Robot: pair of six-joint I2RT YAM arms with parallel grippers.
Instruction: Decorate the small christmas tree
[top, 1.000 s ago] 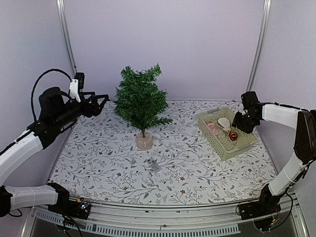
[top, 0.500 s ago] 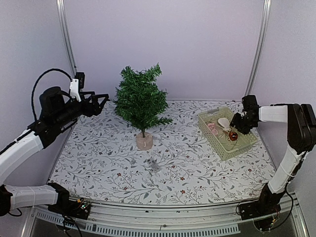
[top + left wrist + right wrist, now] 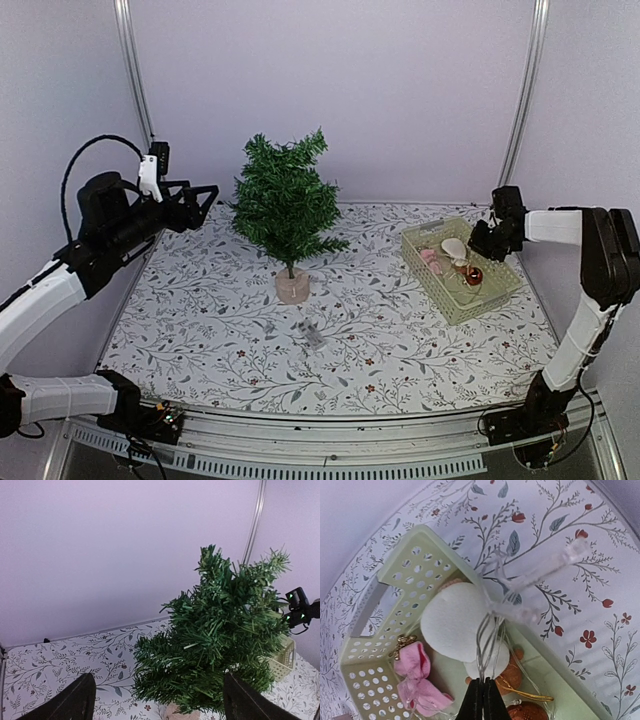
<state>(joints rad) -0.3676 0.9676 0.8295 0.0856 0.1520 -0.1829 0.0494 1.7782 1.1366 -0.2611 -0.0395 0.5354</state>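
Note:
The small christmas tree [image 3: 288, 205] stands upright on its pale round base [image 3: 292, 287] at the middle back of the table, and it fills the left wrist view [image 3: 220, 635]. My left gripper [image 3: 205, 195] hovers open, high and left of the tree, with nothing between its fingers [image 3: 75, 702]. My right gripper [image 3: 480, 243] is over the pale green basket [image 3: 486, 296], shut on a bundle of thin silver wire light string [image 3: 487, 630] with clear bulbs [image 3: 540, 570]. In the basket lie a white ornament [image 3: 455, 622], a pink bow [image 3: 415, 670] and copper balls [image 3: 525, 711].
A small grey object [image 3: 312, 333] lies on the floral tablecloth in front of the tree. The basket's perforated wall [image 3: 410, 545] sits near the table's right rear corner, close to the lilac back wall and a metal frame post [image 3: 520, 100].
My right gripper has closed on the wire strands over the basket and shifted slightly toward the back. The left arm has barely moved.

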